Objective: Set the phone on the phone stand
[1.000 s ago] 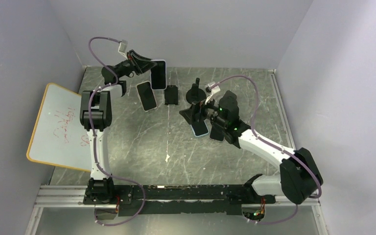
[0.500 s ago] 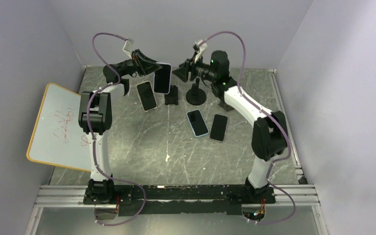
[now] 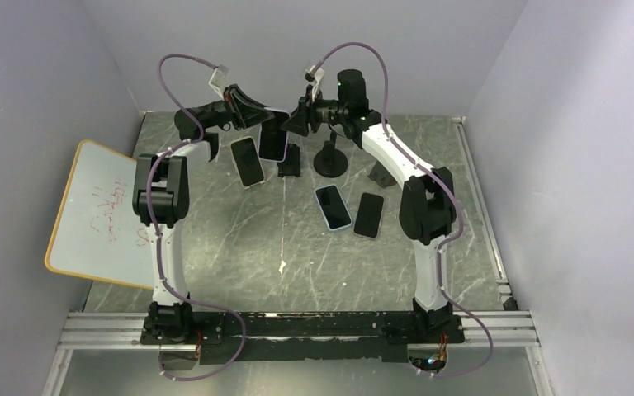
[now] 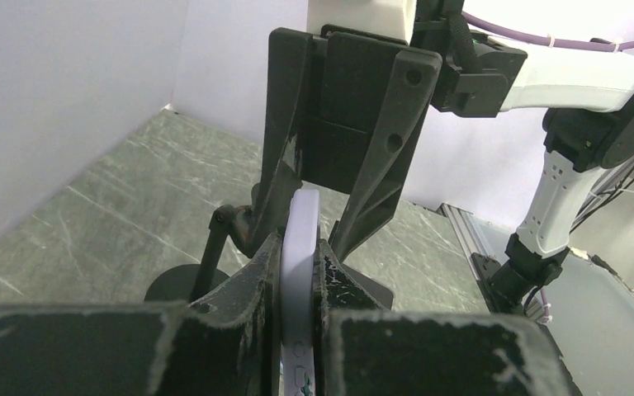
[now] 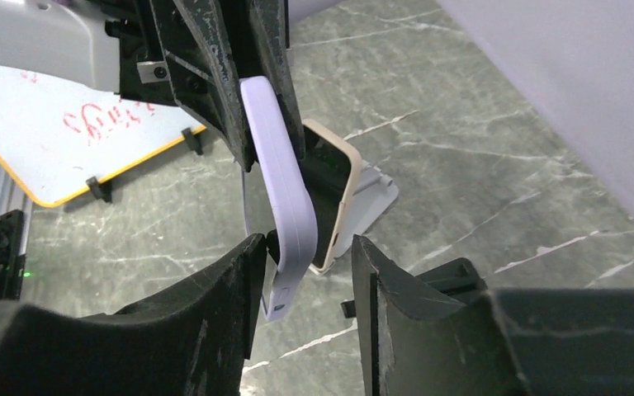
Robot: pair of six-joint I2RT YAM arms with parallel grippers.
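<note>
At the far side of the surface (image 3: 297,247), both grippers crowd the lilac phone (image 3: 274,136), so from above you see only part of it. Your left gripper (image 3: 261,117) is clamped on it, up in the air near the black phone stand (image 3: 289,165). Your right gripper (image 3: 297,122) has its fingers (image 5: 223,297) apart around the phone's end, with a gap on one side.

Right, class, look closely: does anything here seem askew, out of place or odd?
Yes. The whiteboard sits askew at the left, overhanging the table edge. Also unusual: the lavender phone is in mid-air, gripped by the left tool while the right tool straddles it.
</note>
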